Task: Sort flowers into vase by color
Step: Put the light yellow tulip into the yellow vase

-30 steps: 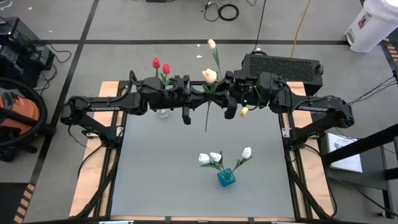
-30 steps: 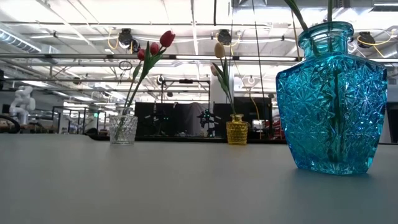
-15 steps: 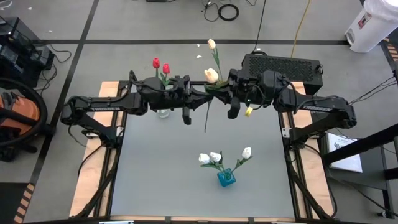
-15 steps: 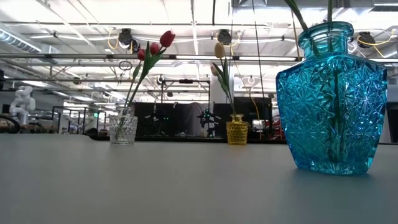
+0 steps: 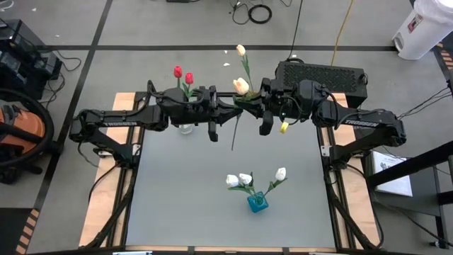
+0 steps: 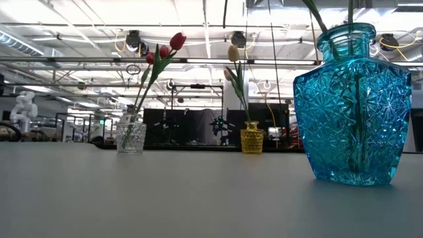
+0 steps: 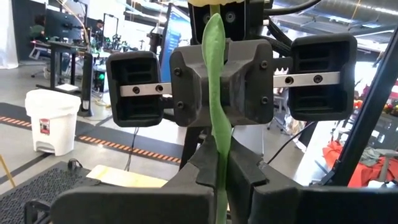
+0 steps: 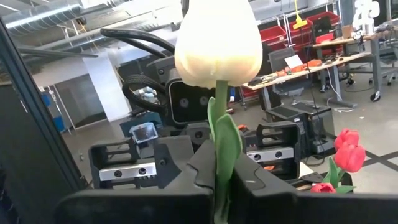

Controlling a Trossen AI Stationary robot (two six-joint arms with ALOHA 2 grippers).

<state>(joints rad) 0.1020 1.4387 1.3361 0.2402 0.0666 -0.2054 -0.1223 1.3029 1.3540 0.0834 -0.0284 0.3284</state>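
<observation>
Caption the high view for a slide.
Both grippers, left gripper and right gripper, shut on one cream tulip in mid-air handover.

A grey concrete floor (image 5: 177,28) crossed by dark tape lines surrounds a grey-topped table with pale wooden edges (image 5: 212,198). A coiled black cable (image 5: 260,13) lies on the floor beyond it, a black perforated metal box (image 5: 322,73) sits at the far edge, and an orange and black vacuum cleaner (image 5: 18,134) stands to one side. White ceiling trusses with bright lights (image 6: 79,33) span the workshop. A white plastic bin (image 7: 51,121) stands by striped floor tape.
</observation>
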